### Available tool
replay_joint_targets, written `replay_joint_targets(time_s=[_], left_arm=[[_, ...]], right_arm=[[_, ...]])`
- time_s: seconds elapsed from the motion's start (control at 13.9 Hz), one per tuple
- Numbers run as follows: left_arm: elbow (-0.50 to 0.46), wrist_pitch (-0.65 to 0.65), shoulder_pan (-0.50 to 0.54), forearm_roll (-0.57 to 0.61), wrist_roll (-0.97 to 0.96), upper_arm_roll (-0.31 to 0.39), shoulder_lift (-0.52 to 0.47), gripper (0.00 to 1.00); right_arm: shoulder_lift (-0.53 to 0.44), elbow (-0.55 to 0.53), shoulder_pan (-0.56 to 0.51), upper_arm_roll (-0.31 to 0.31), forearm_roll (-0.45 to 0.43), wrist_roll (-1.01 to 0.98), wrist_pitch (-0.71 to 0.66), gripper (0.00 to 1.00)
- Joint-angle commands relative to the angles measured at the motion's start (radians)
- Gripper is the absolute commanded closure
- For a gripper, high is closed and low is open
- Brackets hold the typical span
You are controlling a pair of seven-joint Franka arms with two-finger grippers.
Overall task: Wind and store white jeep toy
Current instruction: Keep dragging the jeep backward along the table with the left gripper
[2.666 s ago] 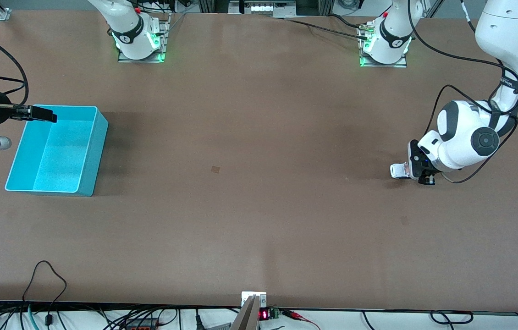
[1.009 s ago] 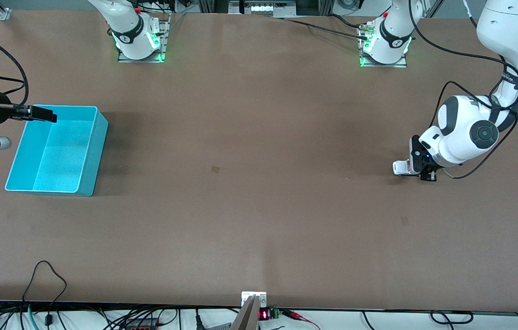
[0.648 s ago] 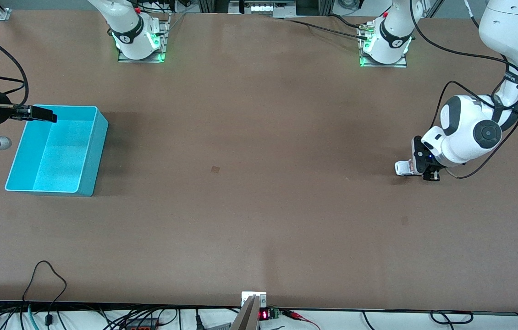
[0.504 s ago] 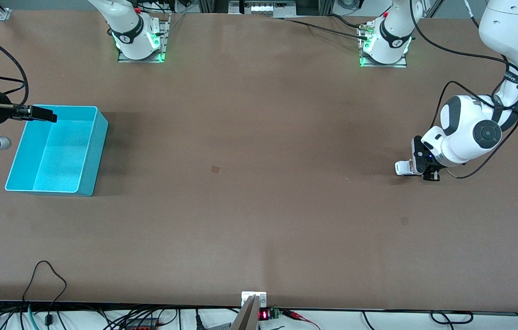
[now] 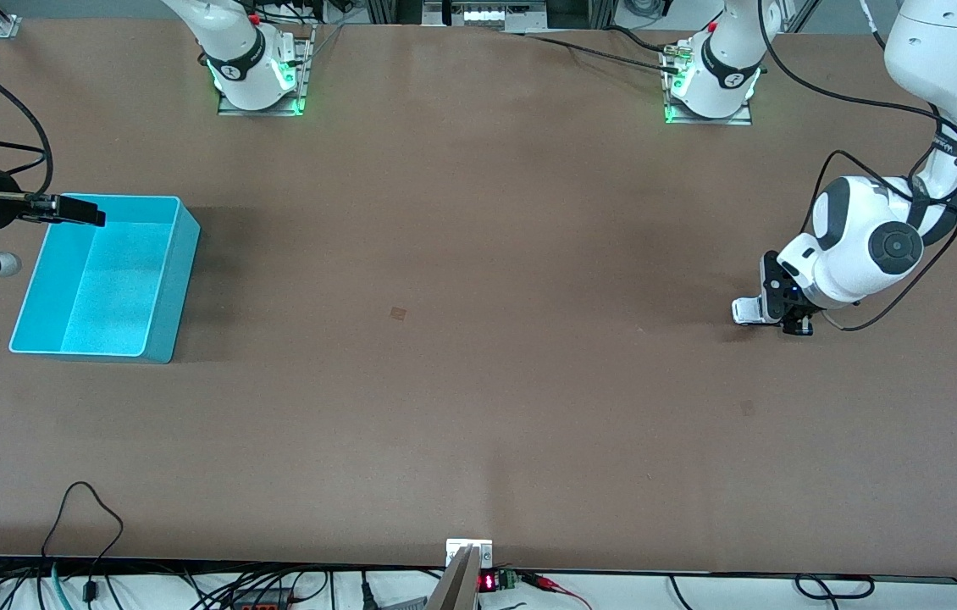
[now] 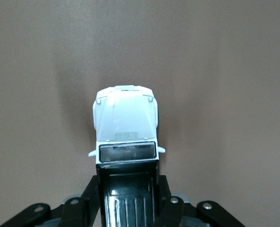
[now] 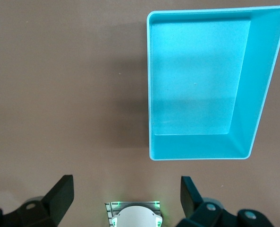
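Dragged slightly toward the left arm's end of the brown bench (image 5: 478, 381), the small boxy white jeep toy with black roof (image 6: 125, 137) sits on its wheels, clamped at its rear by the left claw (image 5: 783, 312). If that grip slips, the wheels skid without winding. The right claw (image 7: 125, 191) waits spread wide above the rectangular cyan plastic bin (image 5: 148, 339).
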Motion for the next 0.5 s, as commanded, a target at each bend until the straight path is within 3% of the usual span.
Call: replay_joint_targets(time_s=[0.0, 0.43], left_arm=[[0.002, 0.053, 0.029, 0.038, -0.026, -0.007, 0.053, 0.91], [0.01, 0.053, 0.078, 0.064, -0.014, -0.007, 0.078, 0.91]], right_arm=[[-0.004, 0.006, -0.007, 0.005, -0.001, -0.002, -0.014, 0.0], [-0.004, 0.006, -0.007, 0.005, -0.001, -0.002, -0.016, 0.0]])
